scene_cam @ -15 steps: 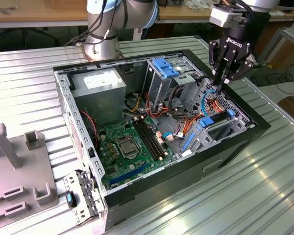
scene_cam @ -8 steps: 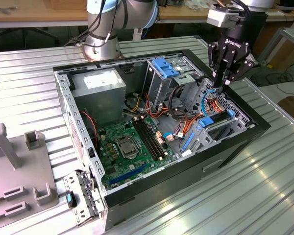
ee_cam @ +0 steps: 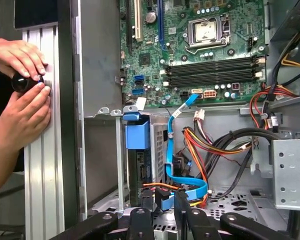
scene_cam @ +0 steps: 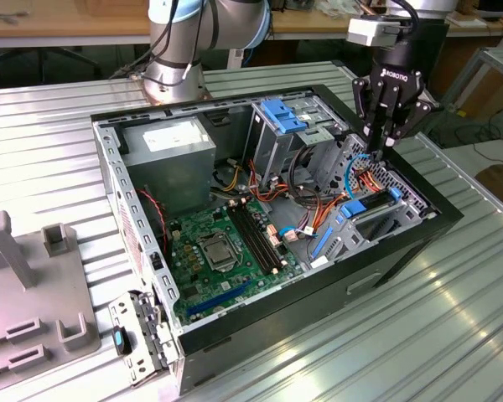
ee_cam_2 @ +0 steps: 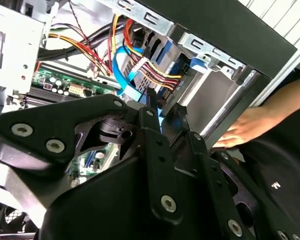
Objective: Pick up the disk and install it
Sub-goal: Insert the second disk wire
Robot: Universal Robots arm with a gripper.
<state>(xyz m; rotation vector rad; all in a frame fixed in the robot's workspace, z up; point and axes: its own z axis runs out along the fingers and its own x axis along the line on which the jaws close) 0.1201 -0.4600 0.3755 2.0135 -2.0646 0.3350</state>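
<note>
Over the drive-bay corner of the open black desktop tower case (scene_cam: 440, 219), at approx 2 o'clock in the exterior view, hangs the black two-fingered gripper (scene_cam: 386, 141), pointing down. Grip state: can't tell, nothing visibly held. Flat grey hard disk in bright blue plastic carrier (ee_cam: 137, 135) sits upright in its bay slot inside the case, just below the gripper (ee_cam: 163, 200), w/ blue ribbon cable (ee_cam: 171, 150) and orange-yellow wires beside it. Green motherboard (scene_cam: 222, 247) lies at 8 o'clock from the bay. Person's hands (ee_cam: 21, 85) (on a black knob) rest on the ribbed aluminium table (scene_cam: 386, 335) outside the case wall.
</note>
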